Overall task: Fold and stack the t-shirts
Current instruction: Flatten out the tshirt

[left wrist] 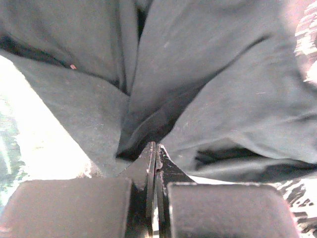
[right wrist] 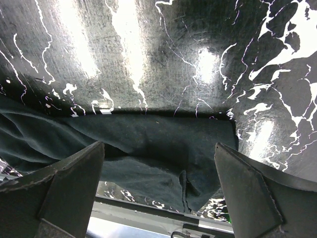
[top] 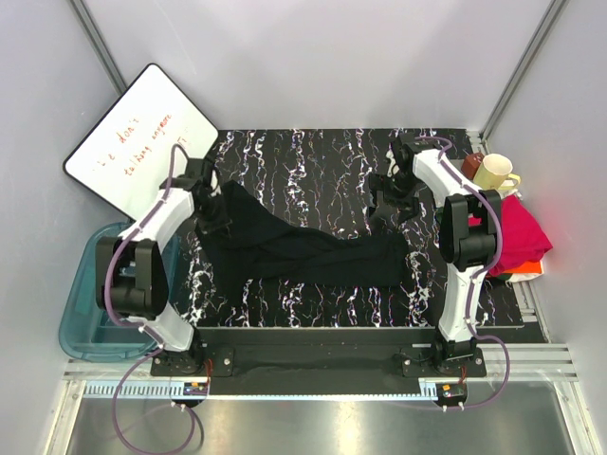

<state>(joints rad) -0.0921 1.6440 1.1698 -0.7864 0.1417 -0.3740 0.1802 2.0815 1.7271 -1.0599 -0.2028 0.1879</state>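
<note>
1. Plain black t-shirt [top: 313, 254] of soft cloth. It lies crumpled in a long band across the middle of the black, white-veined marble-pattern table [top: 313, 156], from the left arm across to the right arm. Its left end is drawn up into a peak.
2. Left gripper [top: 211, 201], a black two-finger claw, sits at that peak. In the left wrist view the jaws are pressed flat together and folds of the black cloth converge on the tips. It appears to pinch a fold, though the contact point sits in shadow.
3. Right gripper [right wrist: 159, 146]. The jaws are spread fully wide with nothing held, poised over the shirt's right end, which lies flat on the table.
4. Bright magenta-pink t-shirt [top: 520, 237], bunched at the table's right edge and lying over an orange piece [top: 527, 270].
5. Cream ceramic mug [top: 495, 172], upright in the far right corner, just behind the pink shirt.
6. White dry-erase board [top: 142, 133] with orange handwriting, at the far left.
7. Translucent blue plastic tub [top: 90, 303], off the table's left side.
</note>
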